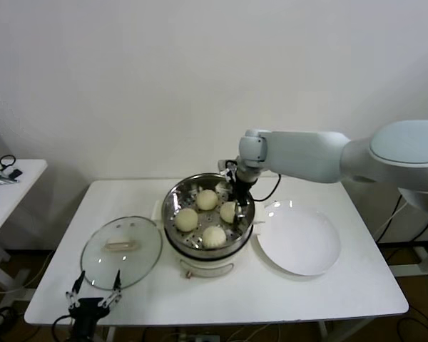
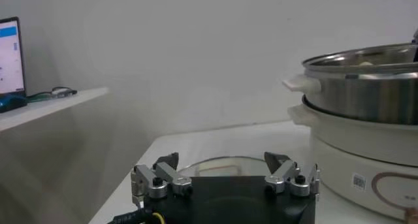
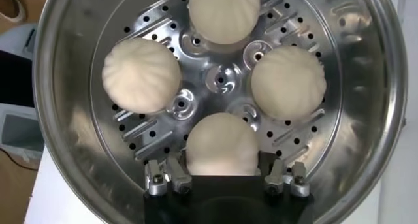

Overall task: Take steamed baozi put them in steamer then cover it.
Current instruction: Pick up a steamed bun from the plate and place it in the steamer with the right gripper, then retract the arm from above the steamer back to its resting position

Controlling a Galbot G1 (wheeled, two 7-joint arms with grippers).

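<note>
The steamer stands mid-table with several steamed baozi on its perforated tray. My right gripper reaches down inside it. Its fingers flank the nearest baozi, which rests on the tray. The jaws look open, right at the bun's sides. Other baozi sit around the tray's centre. The cover, a glass lid with a cream handle, lies flat on the table left of the steamer. My left gripper hangs open at the table's front left edge, just in front of the cover.
A flat white plate lies right of the steamer. The steamer's cream base shows in the left wrist view. A side table with small items stands off to the left.
</note>
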